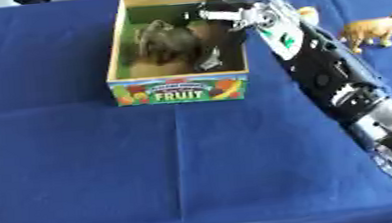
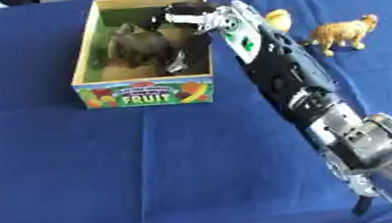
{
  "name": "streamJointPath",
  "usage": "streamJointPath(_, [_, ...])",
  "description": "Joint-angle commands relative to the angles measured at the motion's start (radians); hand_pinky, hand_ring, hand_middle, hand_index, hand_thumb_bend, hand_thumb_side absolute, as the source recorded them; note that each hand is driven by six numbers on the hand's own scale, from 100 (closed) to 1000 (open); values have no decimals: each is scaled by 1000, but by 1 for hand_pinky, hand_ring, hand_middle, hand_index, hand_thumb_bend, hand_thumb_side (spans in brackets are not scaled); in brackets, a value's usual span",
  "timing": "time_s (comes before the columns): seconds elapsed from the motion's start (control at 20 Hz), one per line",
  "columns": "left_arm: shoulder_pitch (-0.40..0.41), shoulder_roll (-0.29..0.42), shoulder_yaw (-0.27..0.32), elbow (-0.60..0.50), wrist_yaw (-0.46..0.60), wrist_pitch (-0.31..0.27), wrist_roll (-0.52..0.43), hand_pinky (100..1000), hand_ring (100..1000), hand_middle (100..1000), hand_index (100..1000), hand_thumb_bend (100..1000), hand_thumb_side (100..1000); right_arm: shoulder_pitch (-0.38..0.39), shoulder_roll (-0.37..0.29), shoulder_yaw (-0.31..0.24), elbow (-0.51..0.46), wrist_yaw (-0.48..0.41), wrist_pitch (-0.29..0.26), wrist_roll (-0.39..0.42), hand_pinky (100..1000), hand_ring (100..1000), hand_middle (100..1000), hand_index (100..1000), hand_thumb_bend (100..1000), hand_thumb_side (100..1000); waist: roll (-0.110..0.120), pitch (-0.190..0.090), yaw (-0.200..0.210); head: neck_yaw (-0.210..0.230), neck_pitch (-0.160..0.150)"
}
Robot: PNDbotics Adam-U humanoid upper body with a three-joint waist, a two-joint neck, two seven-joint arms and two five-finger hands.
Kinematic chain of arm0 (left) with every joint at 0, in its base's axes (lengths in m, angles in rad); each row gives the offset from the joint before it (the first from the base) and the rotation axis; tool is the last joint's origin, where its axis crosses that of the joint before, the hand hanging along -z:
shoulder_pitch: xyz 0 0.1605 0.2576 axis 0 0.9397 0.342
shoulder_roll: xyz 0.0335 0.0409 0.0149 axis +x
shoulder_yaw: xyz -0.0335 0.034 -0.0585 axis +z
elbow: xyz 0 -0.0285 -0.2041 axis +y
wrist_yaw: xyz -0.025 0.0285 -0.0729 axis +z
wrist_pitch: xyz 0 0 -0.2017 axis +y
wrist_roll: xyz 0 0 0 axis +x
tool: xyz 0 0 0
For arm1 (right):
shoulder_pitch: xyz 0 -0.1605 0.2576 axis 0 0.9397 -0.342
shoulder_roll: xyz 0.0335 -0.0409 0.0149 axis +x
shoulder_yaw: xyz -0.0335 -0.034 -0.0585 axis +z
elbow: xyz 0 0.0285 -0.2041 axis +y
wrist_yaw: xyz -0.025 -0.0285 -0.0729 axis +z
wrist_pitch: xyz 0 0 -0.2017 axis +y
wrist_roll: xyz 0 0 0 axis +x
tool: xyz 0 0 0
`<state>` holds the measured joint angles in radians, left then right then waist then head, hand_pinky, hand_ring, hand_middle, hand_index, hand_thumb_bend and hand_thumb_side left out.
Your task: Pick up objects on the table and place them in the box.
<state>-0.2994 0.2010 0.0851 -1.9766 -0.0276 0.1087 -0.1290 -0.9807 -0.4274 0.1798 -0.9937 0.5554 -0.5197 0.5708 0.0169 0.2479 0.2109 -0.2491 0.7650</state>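
- Right hand (image 1: 219,19) reaches over the box's right wall into its far right part; whether its fingers are spread or curled, or hold anything, cannot be told.
- Table (image 1: 72,158), blue-covered, lies beneath the arm.
- Box (image 1: 179,91), labelled FRUIT, sits under and left of the hand.
- Grey animal (image 2: 138,48) lies inside, just left of the hand.
- Tan animal (image 2: 344,32) stands on the table well right of the hand.
- Yellow thing (image 2: 278,19) sits just right of the wrist.

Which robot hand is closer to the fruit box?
Right. The right hand reaches over the wooden box with the FRUIT label, at its far right corner. The left hand shows in neither view.
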Motion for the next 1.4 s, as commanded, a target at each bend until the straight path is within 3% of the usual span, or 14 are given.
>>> streamJointPath(0.05, [-5, 14, 12, -17, -5, 1, 4, 592, 591, 659, 722, 194, 508, -16, -74, 4, -97, -85, 2, 2, 1000, 902, 860, 975, 622, 486, 1, -22, -7, 9, 5])
streamJointPath(0.35, [1, 22, 18, -17, -9, 2, 10, 592, 591, 659, 722, 195, 508, 17, -196, -7, -238, -213, 36, -33, 998, 896, 844, 964, 603, 478, 0, -24, -36, 26, 5])
streamJointPath(0.6, [4, 28, 23, -17, -13, 2, 15, 593, 591, 659, 722, 194, 508, 71, -297, -49, -296, -257, 74, -78, 996, 891, 832, 957, 589, 464, 1, -24, -58, 40, 5])
streamJointPath(0.95, [6, 30, 26, -18, -16, 2, 19, 593, 591, 658, 722, 195, 507, 165, -394, -113, -281, -243, 107, -134, 995, 889, 823, 953, 569, 435, 1, -22, -76, 49, 5])
streamJointPath(1.4, [6, 29, 29, -20, -18, 4, 21, 592, 591, 657, 721, 194, 508, 263, -452, -169, -233, -222, 122, -177, 996, 886, 806, 945, 564, 426, -2, -21, -85, 53, 5])
